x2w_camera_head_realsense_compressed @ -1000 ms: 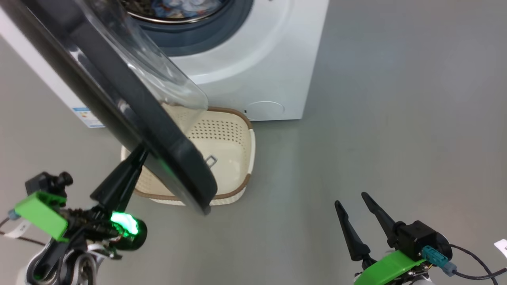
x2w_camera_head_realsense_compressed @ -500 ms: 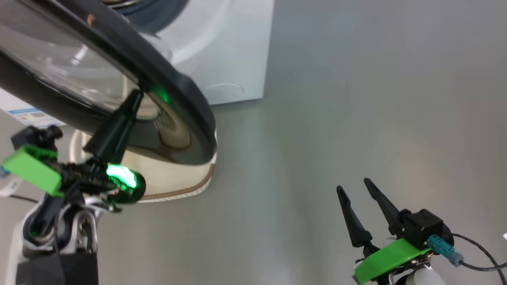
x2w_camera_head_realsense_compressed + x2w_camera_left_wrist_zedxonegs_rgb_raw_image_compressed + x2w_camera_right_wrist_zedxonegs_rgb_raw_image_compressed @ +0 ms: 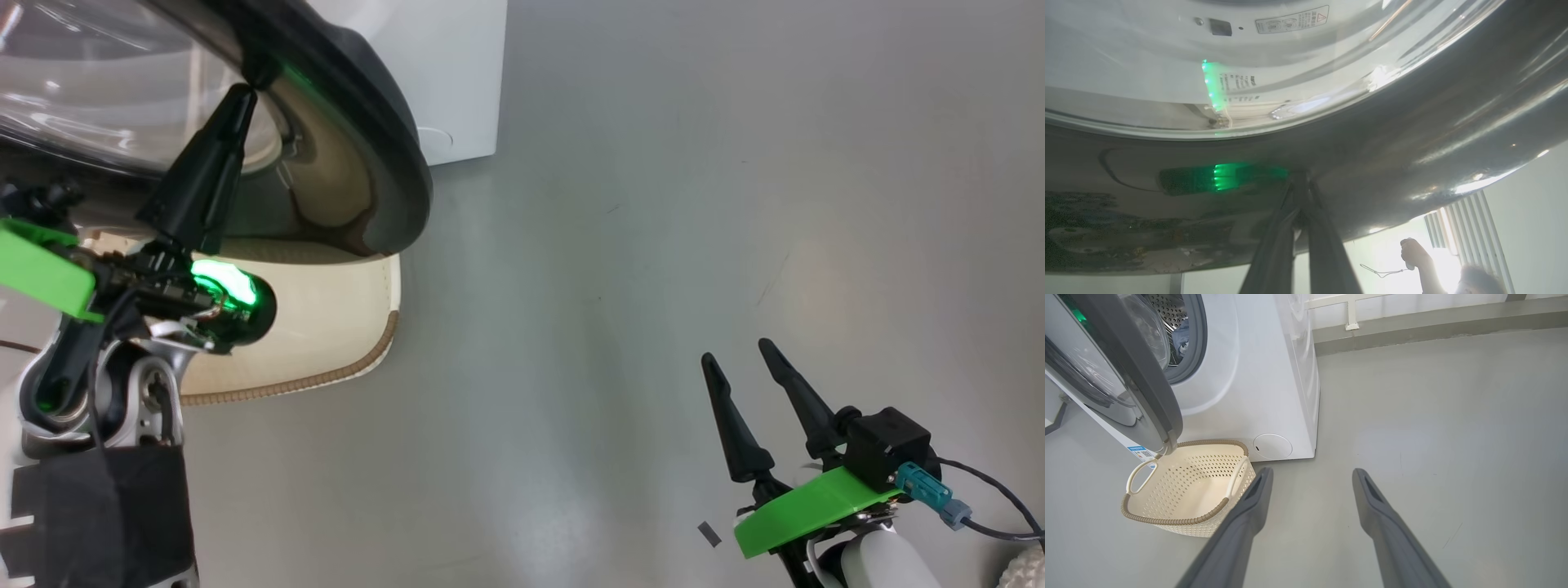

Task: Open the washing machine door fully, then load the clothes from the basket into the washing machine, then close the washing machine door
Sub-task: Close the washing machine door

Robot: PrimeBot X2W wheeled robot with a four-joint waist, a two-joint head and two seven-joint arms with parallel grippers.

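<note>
Head view: the washing machine door (image 3: 384,147), upper left, is touched by the closed, empty left gripper (image 3: 243,94). The right gripper (image 3: 735,351), lower right, is spread wide, empty, well apart.

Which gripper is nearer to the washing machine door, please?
Left. The left gripper, shut, has its tips on the washing machine door; the right gripper hangs open over the floor, well aside.
</note>
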